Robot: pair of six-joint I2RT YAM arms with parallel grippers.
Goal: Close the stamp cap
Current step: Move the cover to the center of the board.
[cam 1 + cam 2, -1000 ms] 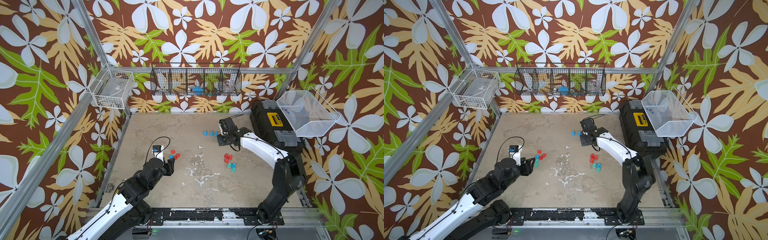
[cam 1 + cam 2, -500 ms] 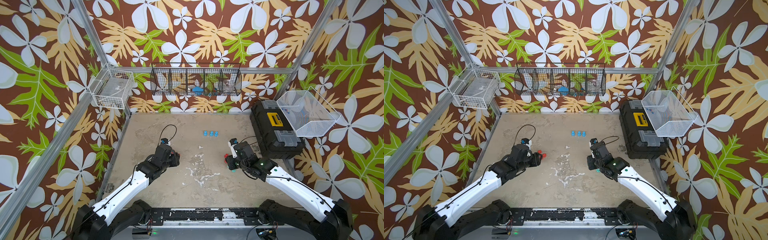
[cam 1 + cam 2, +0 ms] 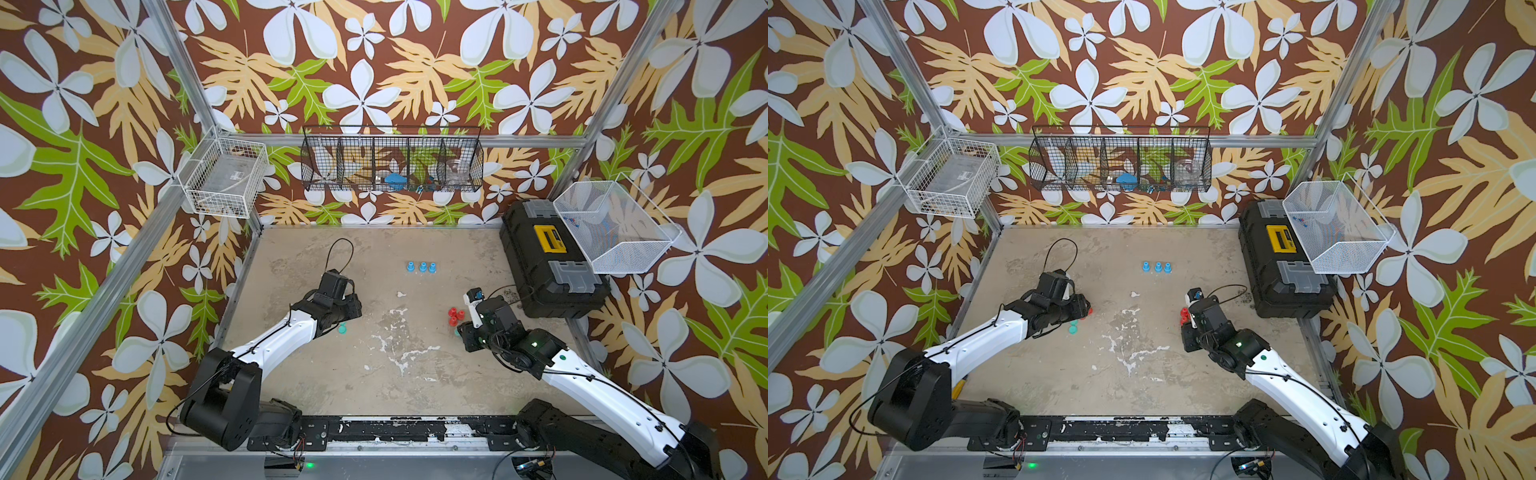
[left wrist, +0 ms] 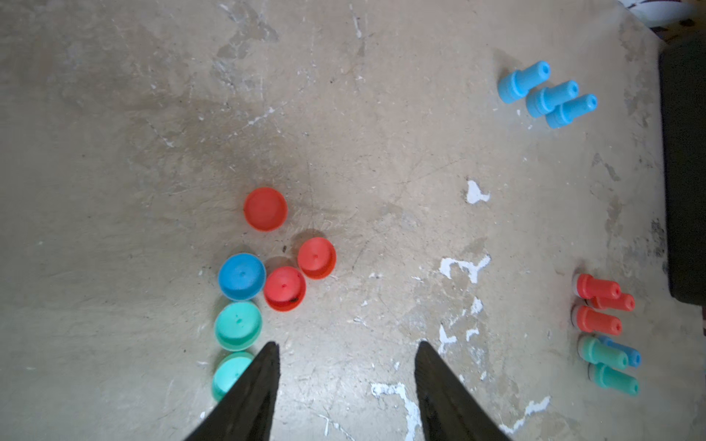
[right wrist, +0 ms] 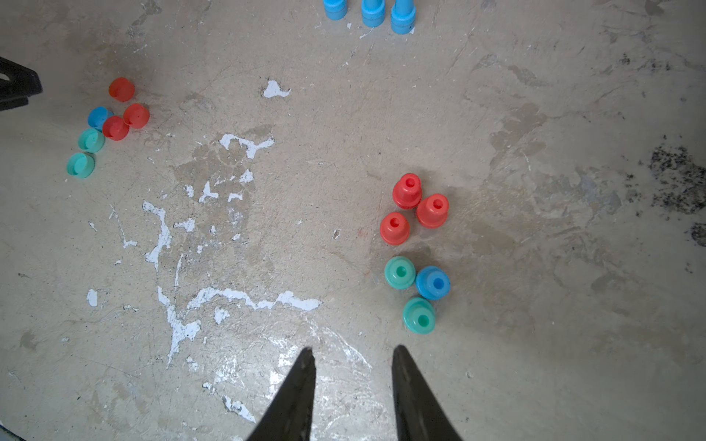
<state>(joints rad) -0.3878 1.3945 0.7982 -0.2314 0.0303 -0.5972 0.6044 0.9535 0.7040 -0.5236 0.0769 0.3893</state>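
Several loose caps lie together in the left wrist view: red, blue and teal. My left gripper hangs open just beside them, one finger over a teal cap. In both top views the gripper covers most of the caps; a teal cap shows. Uncapped stamps stand upright in a cluster in the right wrist view: red, teal and blue. My right gripper is open and empty, a little short of them.
Three blue stamps stand in a row at the back. A black toolbox lies along the right edge under a white mesh basket. Wire baskets hang on the back and left walls.
The right gripper has come back from the blue stamps at the rear to the stamp cluster. The left arm has stretched out over the caps, its jaws a little narrower.
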